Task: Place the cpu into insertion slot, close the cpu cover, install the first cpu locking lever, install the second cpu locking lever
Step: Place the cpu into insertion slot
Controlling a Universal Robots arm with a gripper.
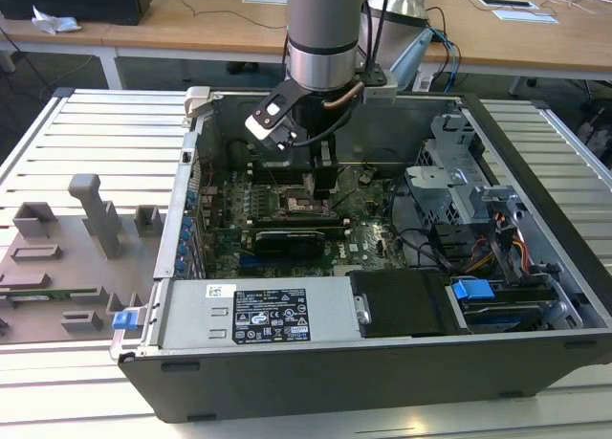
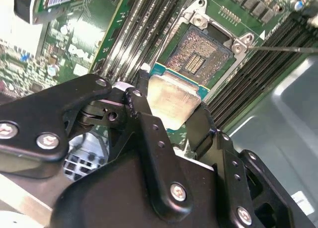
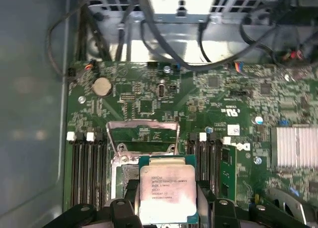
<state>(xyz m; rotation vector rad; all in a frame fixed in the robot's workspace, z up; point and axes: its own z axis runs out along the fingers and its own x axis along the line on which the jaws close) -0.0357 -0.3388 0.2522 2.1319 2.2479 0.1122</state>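
Item 1: gripper [image 3: 168, 200], seen in both wrist views, black fingers [image 2: 140, 114] clamped on two opposite edges of the cpu.

Item 2: cpu [image 3: 168, 194], silver top facing up, held tilted over one edge of the insertion slot; I cannot tell whether it touches.

Item 3: insertion slot [image 2: 198, 58], contact field bare and mostly uncovered in the second wrist view.

Item 4: cpu cover [image 3: 143, 124], swung open off the slot, green board visible through its window.

Item 5: memory slots [image 3: 87, 168], long and black, flanking the socket on both sides.

Item 6: computer case [image 1: 382, 382], lying open on the slatted worktop [image 1: 96, 123], with the arm reaching down into it in the exterior view.
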